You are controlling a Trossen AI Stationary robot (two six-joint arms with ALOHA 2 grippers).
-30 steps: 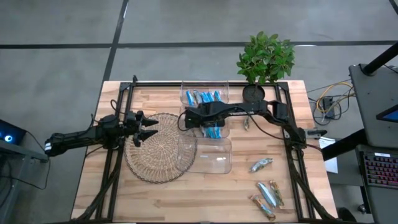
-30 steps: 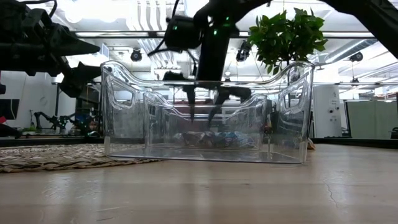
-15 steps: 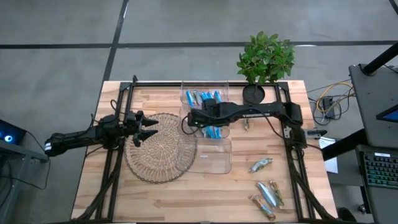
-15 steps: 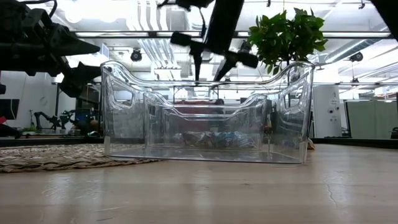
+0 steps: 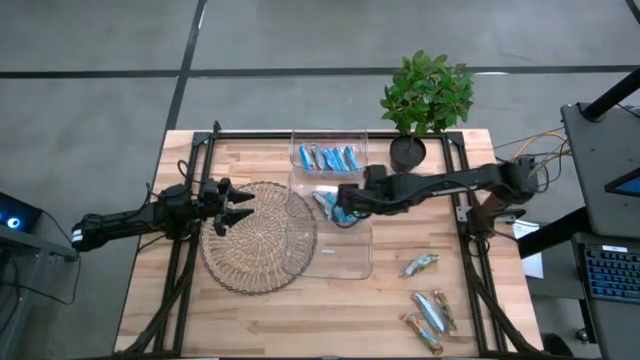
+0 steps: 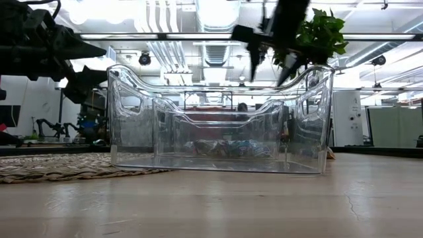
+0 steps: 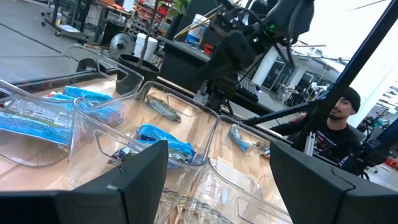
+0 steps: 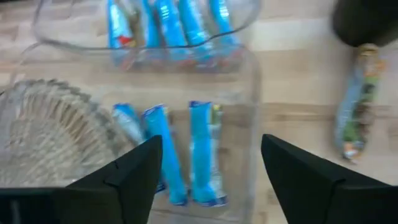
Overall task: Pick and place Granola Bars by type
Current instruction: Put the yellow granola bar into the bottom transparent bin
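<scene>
Right gripper (image 5: 345,202) above middle clear plastic bin (image 5: 362,217), jaws parted, empty. Shiny blue-wrapped granola bars (image 8: 202,152) lie in that bin; silvery-green ones (image 5: 420,264) loose on wooden worktop (image 5: 250,320). Likely light, slippery, crushable: grip mid-length, across width. Left gripper (image 5: 235,203) waits over woven mat (image 5: 250,250), jaws spread.

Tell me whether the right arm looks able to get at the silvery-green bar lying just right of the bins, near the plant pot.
Probably yes. The right hand hangs open and empty above the middle bin, and the bar lies alone on bare wood beside it, uncovered.
</scene>
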